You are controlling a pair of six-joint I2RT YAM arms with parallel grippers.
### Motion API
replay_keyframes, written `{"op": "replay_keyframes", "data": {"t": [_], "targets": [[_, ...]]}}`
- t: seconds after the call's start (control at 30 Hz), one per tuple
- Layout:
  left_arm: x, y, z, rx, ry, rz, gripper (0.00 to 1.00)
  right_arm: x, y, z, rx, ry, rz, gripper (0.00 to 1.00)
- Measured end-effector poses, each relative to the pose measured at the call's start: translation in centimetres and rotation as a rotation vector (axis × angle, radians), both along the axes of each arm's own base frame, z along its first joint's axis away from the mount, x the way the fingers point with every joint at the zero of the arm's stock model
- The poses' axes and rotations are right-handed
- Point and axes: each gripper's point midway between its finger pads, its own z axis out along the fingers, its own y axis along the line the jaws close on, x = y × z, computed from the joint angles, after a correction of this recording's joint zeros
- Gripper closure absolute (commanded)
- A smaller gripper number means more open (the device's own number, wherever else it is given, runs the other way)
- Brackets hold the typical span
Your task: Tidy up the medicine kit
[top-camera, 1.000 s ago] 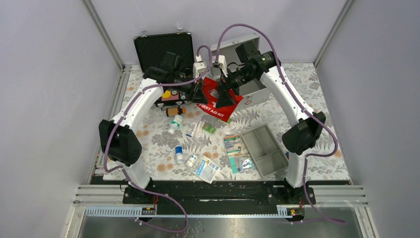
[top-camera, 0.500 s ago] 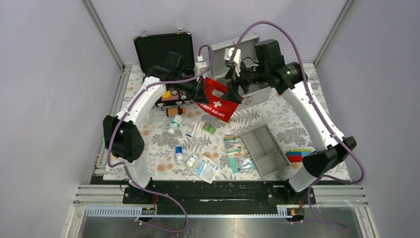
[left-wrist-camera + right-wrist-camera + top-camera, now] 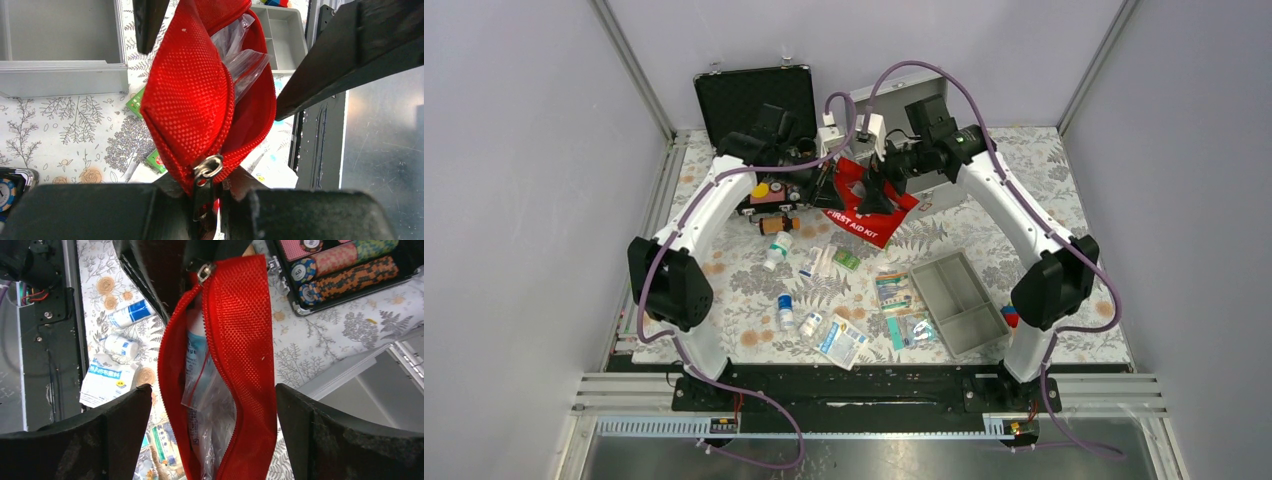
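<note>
Left gripper [image 3: 208, 207] on pouch zipper pull [image 3: 208, 169]

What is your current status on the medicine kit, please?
Left gripper shut on red pouch at zipper end; right gripper open, straddling it. Metal box open, grey tray out on table. Loose supplies scattered beside tray.

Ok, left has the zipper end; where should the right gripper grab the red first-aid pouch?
Probably one zipper lip on the red first-aid pouch, straight in: its mouth gapes toward the open right gripper, which straddles it, while the left gripper pins the zipper-pull end.
</note>
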Motion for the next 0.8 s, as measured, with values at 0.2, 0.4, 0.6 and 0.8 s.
{"op": "replay_keyframes", "data": {"t": [0.2,0.4,0.6,0.8], "targets": [[0.7,-0.1,0.6,-0.005,0.008,0.053,1.00,-0.7,0.6,-0.5,0.025,0.042,0.031,0.19],[1.3,-0.7,1.3,-0.046,0.128,0.148,0.98,0.0,0.2,-2.7,0.004,-0.008,-0.028,0.52],[2.0,-0.8,1.6,-0.077,0.172,0.184,0.62,0.9,0.0,-2.2,0.009,-0.044,-0.080,0.82],[2.4,-0.3,2.6,-0.134,0.188,0.175,0.45,0.7,0.2,-2.3,0.014,-0.029,-0.087,0.97]]}}
